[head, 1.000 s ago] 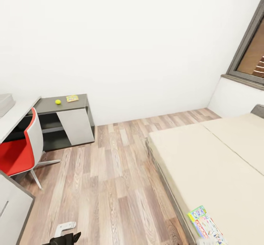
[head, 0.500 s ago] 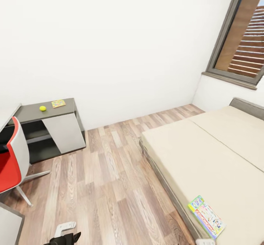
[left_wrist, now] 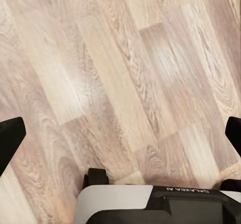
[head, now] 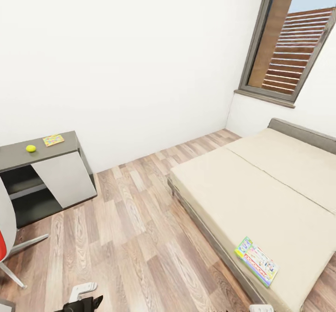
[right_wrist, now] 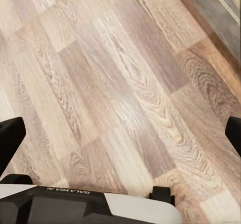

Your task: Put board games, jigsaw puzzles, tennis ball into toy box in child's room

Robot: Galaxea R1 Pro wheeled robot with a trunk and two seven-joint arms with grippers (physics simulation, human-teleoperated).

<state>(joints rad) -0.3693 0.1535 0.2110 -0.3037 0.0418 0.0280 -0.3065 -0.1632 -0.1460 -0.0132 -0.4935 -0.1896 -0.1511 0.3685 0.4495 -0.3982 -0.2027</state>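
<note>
A flat board game (head: 256, 260) with a green edge and a busy printed lid lies near the foot corner of the beige bed (head: 261, 195) at the right. Far left, the small yellow-green tennis ball (head: 31, 148) and a thin colourful jigsaw puzzle (head: 53, 140) rest on the dark-grey cabinet end of the table (head: 65, 146). The toy box is out of view. My left gripper (left_wrist: 120, 138) is open above bare wood planks. My right gripper (right_wrist: 120, 138) is open too, over floor beside the bed's grey frame (right_wrist: 221, 18).
A red and white swivel chair (head: 7, 237) stands at the left edge by the cabinet. Wood-plank floor (head: 135, 228) stretches between cabinet and bed. A window (head: 289, 46) with slats sits in the right wall above the low grey headboard (head: 303, 132).
The whole head view has swung to the right: cabinet and chair slid toward the left edge, the white desk top left the picture, more window and bed show. No toy has moved.
</note>
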